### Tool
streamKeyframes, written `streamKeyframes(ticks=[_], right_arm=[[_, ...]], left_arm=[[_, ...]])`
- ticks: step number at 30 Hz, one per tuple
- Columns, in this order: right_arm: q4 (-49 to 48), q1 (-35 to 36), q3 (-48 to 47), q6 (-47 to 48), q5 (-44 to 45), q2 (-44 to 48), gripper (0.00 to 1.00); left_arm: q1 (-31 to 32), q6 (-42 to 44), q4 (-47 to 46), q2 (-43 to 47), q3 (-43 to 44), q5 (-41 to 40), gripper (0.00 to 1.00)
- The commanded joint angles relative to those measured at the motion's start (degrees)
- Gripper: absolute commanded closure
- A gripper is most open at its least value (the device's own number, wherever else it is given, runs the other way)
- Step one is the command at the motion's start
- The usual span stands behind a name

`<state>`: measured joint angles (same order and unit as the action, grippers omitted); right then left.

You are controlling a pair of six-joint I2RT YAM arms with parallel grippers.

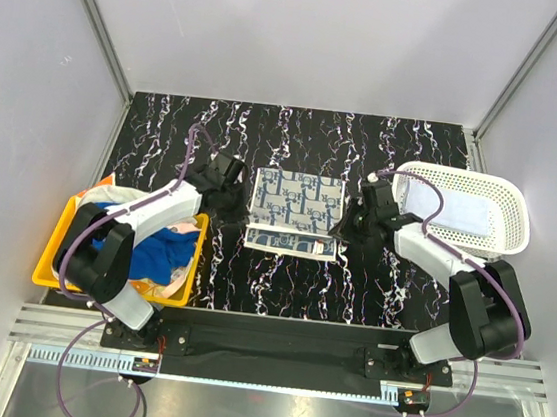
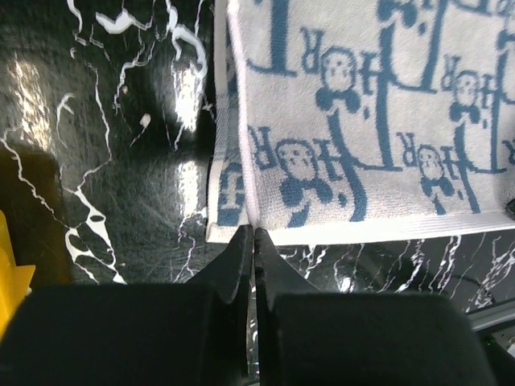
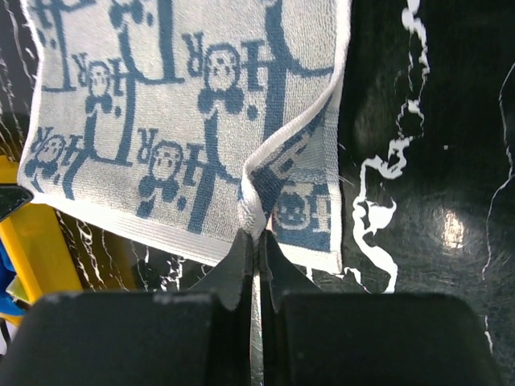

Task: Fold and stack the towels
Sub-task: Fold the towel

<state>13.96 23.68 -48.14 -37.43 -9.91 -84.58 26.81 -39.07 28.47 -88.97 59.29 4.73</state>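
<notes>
As both arms (image 1: 153,209) (image 1: 425,247) lean inward, left fingers (image 2: 233,265) and right fingers (image 3: 278,269) clamp the towel (image 1: 296,211).

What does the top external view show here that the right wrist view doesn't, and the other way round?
Top external only: the white basket holding a pale folded towel. Right wrist only: the right gripper shut on a raised pucker of the patterned towel. Both: that towel, the yellow bin, the dark marbled table.
</notes>
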Motion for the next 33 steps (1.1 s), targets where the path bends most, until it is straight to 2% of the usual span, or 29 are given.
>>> streamKeyframes(ticks=[1, 6, 13, 14, 17, 33], right_arm=[[-3.6, 0.9, 2.7, -1.9, 1.6, 1.3, 0.99], [-6.7, 1.0, 5.2, -3.0, 0.9, 0.3, 0.93], [-8.2, 1.1, 6.8, -3.2, 0.7, 0.0, 0.75], [-8.2, 1.1, 6.8, -3.1, 0.8, 0.1, 0.69], [-8.3, 1.1, 7.3, -3.0, 1.3, 0.3, 0.59], [-7.1, 1.0, 8.2, -1.0, 4.4, 0.6, 0.57]], left_arm=[[-0.1, -0.1, -3.8, 1.5, -2.3, 1.2, 1.00], [0.1, -0.4, -5.4, 0.3, -4.4, 1.9, 1.00], [0.4, -0.7, -7.0, -0.8, -6.4, 2.2, 1.00], [0.4, -0.7, -7.3, -0.9, -6.7, 2.3, 1.00], [0.5, -0.7, -7.6, -1.1, -7.1, 2.5, 1.00], [0.7, -0.7, -8.0, -1.4, -7.6, 2.8, 1.00]])
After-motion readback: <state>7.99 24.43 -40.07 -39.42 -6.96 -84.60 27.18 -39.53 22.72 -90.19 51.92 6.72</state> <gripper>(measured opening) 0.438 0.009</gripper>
